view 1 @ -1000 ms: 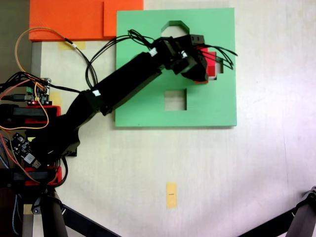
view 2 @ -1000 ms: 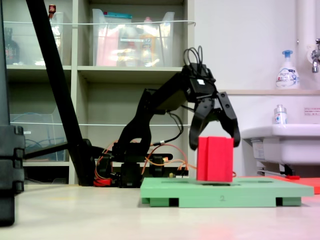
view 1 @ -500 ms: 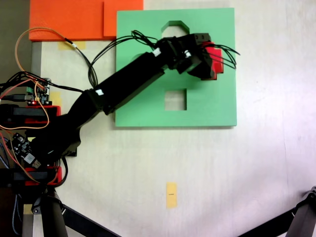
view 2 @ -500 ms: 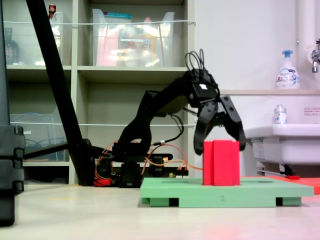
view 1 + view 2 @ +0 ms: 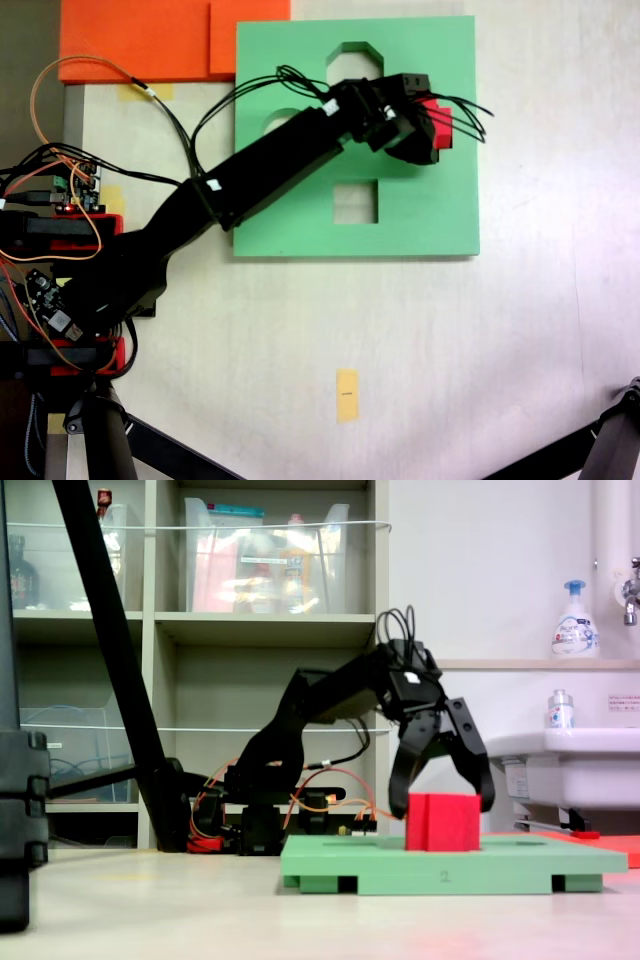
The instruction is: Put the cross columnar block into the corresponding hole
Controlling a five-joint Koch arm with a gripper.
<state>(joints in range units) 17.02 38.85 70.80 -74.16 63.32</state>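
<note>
Red cross block (image 5: 443, 822) sits between jaws, lower part sunk into green foam board (image 5: 520, 860), likely in cross hole. Gripper (image 5: 440, 802) spread wide, straddling block, still gripping its sides. Looks like light, squashy foam, so you'd pinch flat opposite arms gently, near top.

The arm is a matte black plastic hobby arm (image 5: 270, 170) of boxy segments, with small white labels on its links. Thin black cables (image 5: 400, 622) loop over its wrist. Its black two-fingered claw gripper (image 5: 441, 802) has curved, tapering fingers. Red plastic brackets (image 5: 75, 355) and thin orange wires (image 5: 45, 95) sit at its base.
</note>
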